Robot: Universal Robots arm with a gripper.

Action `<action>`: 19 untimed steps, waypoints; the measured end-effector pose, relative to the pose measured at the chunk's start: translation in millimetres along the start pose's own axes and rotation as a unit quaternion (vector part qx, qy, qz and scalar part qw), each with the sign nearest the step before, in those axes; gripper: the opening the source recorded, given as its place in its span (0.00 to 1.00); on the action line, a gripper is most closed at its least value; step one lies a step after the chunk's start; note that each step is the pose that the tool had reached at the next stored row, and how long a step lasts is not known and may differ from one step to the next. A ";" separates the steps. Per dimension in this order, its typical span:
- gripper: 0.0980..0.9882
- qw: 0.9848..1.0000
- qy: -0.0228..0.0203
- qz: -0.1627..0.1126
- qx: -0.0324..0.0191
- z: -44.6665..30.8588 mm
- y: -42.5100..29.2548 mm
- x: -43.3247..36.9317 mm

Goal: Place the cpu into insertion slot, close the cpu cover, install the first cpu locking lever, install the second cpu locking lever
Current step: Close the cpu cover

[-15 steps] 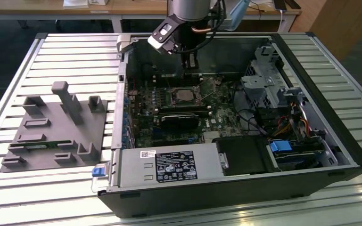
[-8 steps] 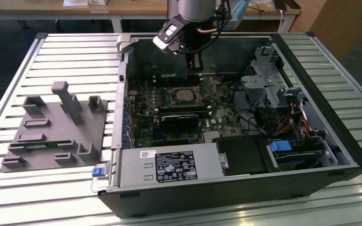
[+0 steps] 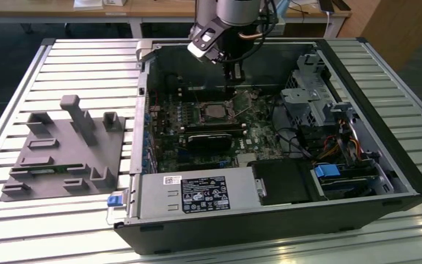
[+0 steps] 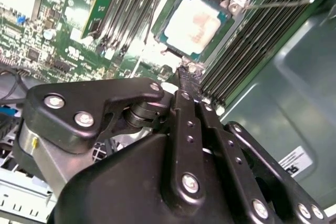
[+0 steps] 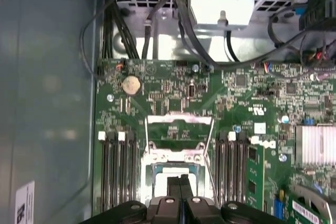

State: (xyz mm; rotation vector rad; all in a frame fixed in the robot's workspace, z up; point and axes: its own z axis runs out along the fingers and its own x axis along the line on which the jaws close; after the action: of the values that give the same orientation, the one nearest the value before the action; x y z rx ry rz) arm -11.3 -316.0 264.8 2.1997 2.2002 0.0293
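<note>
The cpu lies flat in the insertion slot of the green motherboard, its silver-grey top up. In the first wrist view the cpu is partly hidden behind my black fingers. The cpu cover, a thin silver frame, stands swung open beyond the socket, with green board showing through its cut-out. A thin wire lever sticks out beside the socket. My gripper hangs just above the socket's edge with its fingers pressed together and nothing between them; its tip is near the socket corner.
The open computer case walls in the board. A drive cage and cables crowd the exterior view's right, and a power supply sits in front. Black memory slots flank the socket. A grey fixture tray rests on the table.
</note>
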 end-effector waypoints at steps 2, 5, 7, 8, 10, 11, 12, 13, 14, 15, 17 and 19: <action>0.03 1.000 0.000 0.001 0.000 0.6 2.9 0.5; 0.03 1.000 0.000 0.006 0.000 1.4 5.8 1.1; 0.03 1.000 0.000 0.007 0.000 1.9 9.0 1.2; 0.03 1.000 0.000 0.007 0.001 2.2 11.0 1.2; 0.03 1.000 0.000 0.007 0.001 2.7 14.5 1.4; 0.03 1.000 0.000 0.007 0.001 3.0 16.0 1.6; 0.03 1.000 0.000 0.007 0.001 3.2 17.7 1.9; 0.03 1.000 0.000 0.007 0.001 3.5 19.4 2.3; 0.03 1.000 0.000 0.007 0.002 3.8 21.0 2.6; 0.03 1.000 0.000 0.007 0.002 4.1 22.6 2.9; 0.03 1.000 0.000 0.008 0.002 4.5 25.6 3.4; 0.03 1.000 0.000 0.008 0.002 4.9 28.7 3.9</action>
State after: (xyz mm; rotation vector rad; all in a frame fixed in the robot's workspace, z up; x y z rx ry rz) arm 17.5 -312.2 260.8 2.2188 2.1842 0.0252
